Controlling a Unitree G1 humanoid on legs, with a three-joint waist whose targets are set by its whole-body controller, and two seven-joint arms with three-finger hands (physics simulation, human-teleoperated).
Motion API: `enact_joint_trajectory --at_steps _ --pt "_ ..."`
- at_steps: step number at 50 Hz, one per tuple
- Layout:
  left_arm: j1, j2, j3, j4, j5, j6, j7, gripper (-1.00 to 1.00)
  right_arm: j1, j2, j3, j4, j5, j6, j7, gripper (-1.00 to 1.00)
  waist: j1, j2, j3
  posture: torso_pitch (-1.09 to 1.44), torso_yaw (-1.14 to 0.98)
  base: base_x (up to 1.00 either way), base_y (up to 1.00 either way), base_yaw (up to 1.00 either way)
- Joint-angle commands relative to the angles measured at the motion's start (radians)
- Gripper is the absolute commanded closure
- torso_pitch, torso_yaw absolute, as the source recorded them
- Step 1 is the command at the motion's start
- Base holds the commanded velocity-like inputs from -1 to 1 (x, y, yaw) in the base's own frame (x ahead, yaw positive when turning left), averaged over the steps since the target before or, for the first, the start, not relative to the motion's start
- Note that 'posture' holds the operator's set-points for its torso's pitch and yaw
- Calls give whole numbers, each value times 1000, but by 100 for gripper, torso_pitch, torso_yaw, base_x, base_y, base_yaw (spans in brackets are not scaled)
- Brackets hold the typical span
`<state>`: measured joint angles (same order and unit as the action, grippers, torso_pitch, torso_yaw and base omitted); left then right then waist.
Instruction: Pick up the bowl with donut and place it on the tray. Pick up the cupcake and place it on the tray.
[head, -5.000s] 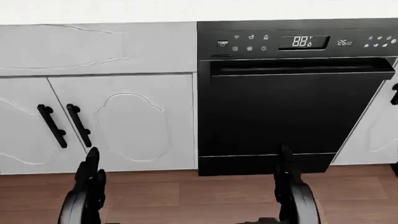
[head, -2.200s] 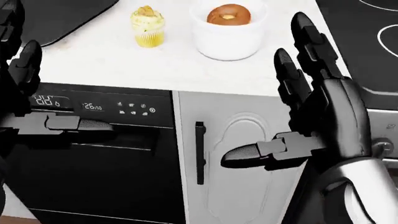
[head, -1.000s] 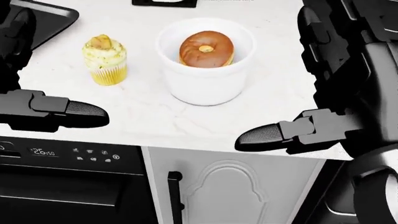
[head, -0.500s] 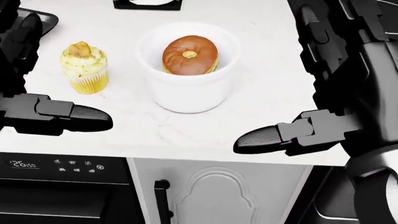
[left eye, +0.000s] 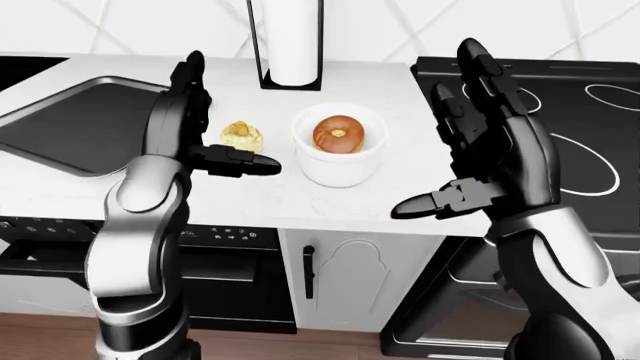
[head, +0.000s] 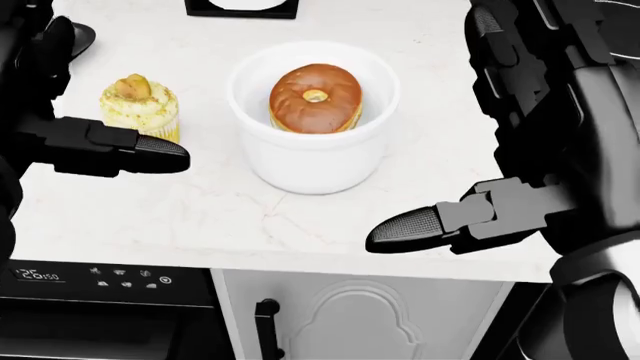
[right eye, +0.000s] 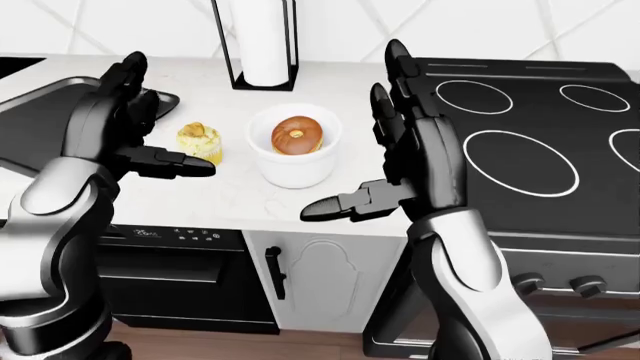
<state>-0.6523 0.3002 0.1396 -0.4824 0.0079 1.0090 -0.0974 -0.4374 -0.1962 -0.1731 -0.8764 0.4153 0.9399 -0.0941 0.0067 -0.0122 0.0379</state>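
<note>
A white bowl (head: 312, 142) holding a brown donut (head: 315, 97) stands on the pale marble counter (head: 200, 217), with a yellow-frosted cupcake (head: 139, 106) just beside it on the left, apart from it. Farther left in the left-eye view lies a dark tray (left eye: 75, 127) on the same counter, close to the cupcake but well apart from the bowl. Neither item is on the tray.

The robot's left hand (left eye: 190, 124) hovers spread over the counter beside the cupcake, thumb jutting toward the bowl, grasping nothing. Its right hand (right eye: 405, 150) stands upright to the right of the bowl, fingers extended and thumb pointing left, likewise empty and apart from the bowl.

At the far edge a paper towel holder (left eye: 290, 41) rises behind the bowl. A black cooktop (right eye: 520, 142) spreads to the right; a dishwasher panel (left eye: 225, 236) and white cabinet door (left eye: 350, 277) sit below.
</note>
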Motion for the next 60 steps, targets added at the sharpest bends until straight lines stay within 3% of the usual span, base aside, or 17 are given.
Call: enact_joint_trajectory --at_steps 1,10,24,41,58,59,60 --pt "-41 14 -2 3 59 -77 -7 -100 -19 -4 -10 -22 -6 -31 3 -100 0 4 -24 0 0 0 0 0" --pt "-90 -13 -66 243 263 -246 -114 -100 -32 -7 -18 -35 6 -14 -6 -100 2 2 -25 0 0 0 0 0" --pt "-164 -51 -75 501 482 -411 -151 -100 -60 -26 -42 -93 79 46 -56 -100 4 -7 -26 0 0 0 0 0" --pt "-287 -27 -60 840 472 -515 -124 -100 -63 -49 -54 -91 132 36 -87 -100 4 -9 -31 0 0 0 0 0" --pt "-333 -6 -61 1024 480 -568 -99 -100 -70 -59 -52 -103 161 48 -115 -100 3 -10 -36 0 0 0 0 0" --pt "-333 -6 -61 1024 479 -569 -100 -95 -69 -58 -52 -103 161 48 -115 -100 3 -10 -36 0 0 0 0 0" --pt "-331 -7 -58 1015 474 -561 -103 -74 -65 -58 -50 -103 159 46 -113 -100 3 -10 -37 0 0 0 0 0"
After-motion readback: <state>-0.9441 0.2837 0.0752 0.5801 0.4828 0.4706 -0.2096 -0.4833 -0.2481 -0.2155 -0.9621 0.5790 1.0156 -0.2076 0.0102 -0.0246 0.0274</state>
